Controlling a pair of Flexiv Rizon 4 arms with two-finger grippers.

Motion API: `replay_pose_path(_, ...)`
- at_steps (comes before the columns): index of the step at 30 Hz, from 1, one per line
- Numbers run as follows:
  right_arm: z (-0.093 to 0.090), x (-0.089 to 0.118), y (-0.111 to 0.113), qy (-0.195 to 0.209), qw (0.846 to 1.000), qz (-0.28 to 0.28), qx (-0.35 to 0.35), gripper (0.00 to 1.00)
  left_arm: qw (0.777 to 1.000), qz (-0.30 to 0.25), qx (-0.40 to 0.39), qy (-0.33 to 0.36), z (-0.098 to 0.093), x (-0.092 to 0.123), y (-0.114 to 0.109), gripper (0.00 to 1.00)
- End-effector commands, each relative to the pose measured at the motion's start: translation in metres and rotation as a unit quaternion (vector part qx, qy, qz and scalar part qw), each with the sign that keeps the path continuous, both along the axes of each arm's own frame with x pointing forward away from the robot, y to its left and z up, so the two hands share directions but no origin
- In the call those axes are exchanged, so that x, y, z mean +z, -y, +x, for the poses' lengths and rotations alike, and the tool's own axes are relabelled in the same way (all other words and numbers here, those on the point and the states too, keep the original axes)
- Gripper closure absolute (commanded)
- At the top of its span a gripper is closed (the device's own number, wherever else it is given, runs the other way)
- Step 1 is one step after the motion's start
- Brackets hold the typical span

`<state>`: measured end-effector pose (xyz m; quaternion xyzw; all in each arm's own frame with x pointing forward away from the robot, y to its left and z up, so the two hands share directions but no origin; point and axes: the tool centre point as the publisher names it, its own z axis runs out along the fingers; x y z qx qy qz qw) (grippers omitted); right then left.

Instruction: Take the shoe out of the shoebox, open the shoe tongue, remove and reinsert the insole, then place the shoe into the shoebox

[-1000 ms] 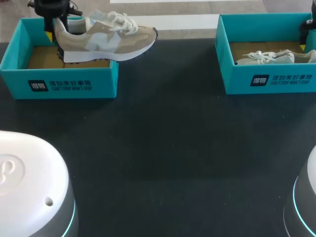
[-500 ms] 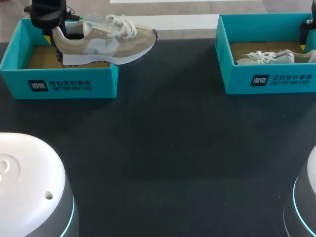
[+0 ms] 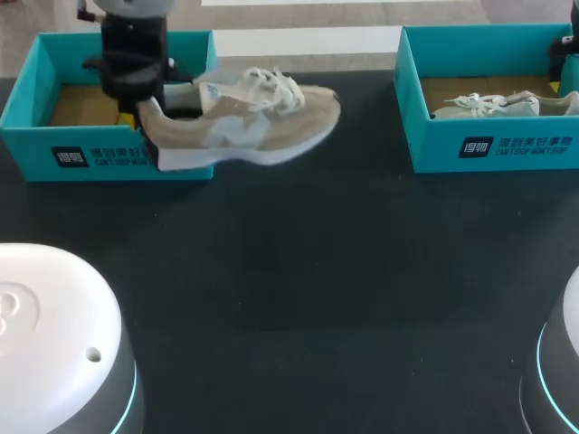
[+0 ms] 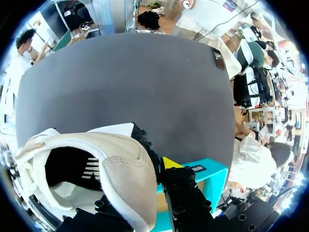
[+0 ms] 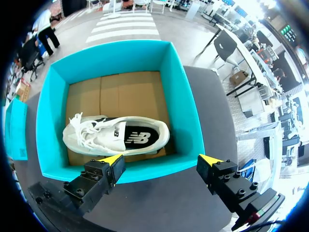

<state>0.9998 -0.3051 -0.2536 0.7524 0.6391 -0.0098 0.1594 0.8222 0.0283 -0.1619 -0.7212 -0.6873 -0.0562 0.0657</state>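
One shoe (image 3: 240,127), heel pinched in left gripper (image 3: 145,110), toe pointing right past box (image 3: 109,155) front-right corner; right gripper (image 5: 160,163) spread, empty.

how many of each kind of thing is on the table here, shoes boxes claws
shoes: 2 - held shoe, boxed shoe
boxes: 2 - left box, right box
claws: 2 - left claw, right claw
total: 6
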Motion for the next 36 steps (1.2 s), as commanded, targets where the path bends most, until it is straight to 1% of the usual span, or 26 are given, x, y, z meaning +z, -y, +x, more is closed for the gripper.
replay_pose_path(1, 0.000, 0.000, 0.000, 0.001, 1.000, 0.000, -0.001, 0.00, 0.999, 0.004, -0.021, 0.036, -0.035, -0.005, 0.027, 1.00)
replay_pose_path(4, 0.000, 0.000, 0.000, 0.001, 1.000, 0.000, -0.001, 0.00, 0.999, -0.005, -0.029, 0.024, -0.060, -0.017, 0.047, 1.00)
replay_pose_path(6, 0.000, 0.000, 0.000, 0.001, 1.000, 0.000, -0.001, 0.00, 0.999, -0.012, -0.034, 0.009, -0.072, -0.026, 0.058, 1.00)
replay_pose_path(11, 0.000, 0.000, 0.000, 0.001, 1.000, 0.000, -0.001, 0.00, 0.998, -0.010, -0.056, 0.002, -0.090, -0.039, 0.079, 1.00)
replay_pose_path(15, 0.000, 0.000, 0.000, 0.001, 1.000, 0.000, -0.001, 0.00, 0.998, -0.011, -0.065, 0.018, -0.096, -0.048, 0.089, 1.00)
replay_pose_path(17, 0.000, 0.000, 0.000, 0.001, 1.000, 0.000, -0.001, 0.00, 0.998, -0.010, -0.058, 0.021, -0.096, -0.058, 0.091, 1.00)
replay_pose_path(18, 0.000, 0.000, 0.000, 0.001, 1.000, 0.000, -0.001, 0.00, 0.998, -0.017, -0.054, 0.017, -0.096, -0.064, 0.091, 1.00)
replay_pose_path(19, 0.000, 0.000, 0.000, 0.001, 1.000, 0.000, -0.001, 0.00, 0.998, -0.014, -0.054, 0.018, -0.095, -0.070, 0.092, 1.00)
replay_pose_path(20, 0.000, 0.000, 0.000, 0.001, 1.000, 0.000, -0.001, 0.00, 0.998, -0.025, -0.060, 0.017, -0.096, -0.076, 0.093, 1.00)
replay_pose_path(24, 0.000, 0.000, 0.000, 0.001, 1.000, 0.000, -0.001, 0.00, 0.998, -0.020, -0.058, 0.010, -0.095, -0.102, 0.095, 1.00)
replay_pose_path(25, 0.000, 0.000, 0.000, 0.001, 1.000, 0.000, -0.001, 0.00, 0.997, -0.032, -0.063, 0.011, -0.095, -0.108, 0.095, 1.00)
replay_pose_path(26, 0.000, 0.000, 0.000, 0.001, 1.000, 0.000, -0.001, 0.00, 0.998, -0.017, -0.059, 0.016, -0.095, -0.116, 0.094, 1.00)
replay_pose_path(28, 0.000, 0.000, 0.000, 0.001, 1.000, 0.000, -0.001, 0.00, 0.997, -0.023, -0.077, 0.013, -0.096, -0.130, 0.094, 1.00)
replay_pose_path(29, 0.000, 0.000, 0.000, 0.001, 1.000, 0.000, -0.001, 0.00, 0.997, -0.010, -0.075, 0.021, -0.097, -0.137, 0.093, 1.00)
replay_pose_path(31, 0.000, 0.000, 0.000, 0.001, 1.000, 0.000, -0.001, 0.00, 0.996, -0.002, -0.081, 0.022, -0.099, -0.151, 0.091, 1.00)
replay_pose_path(36, 0.000, 0.000, 0.000, 0.001, 1.000, 0.000, -0.001, 0.00, 0.997, -0.001, -0.071, 0.022, -0.106, -0.178, 0.088, 1.00)
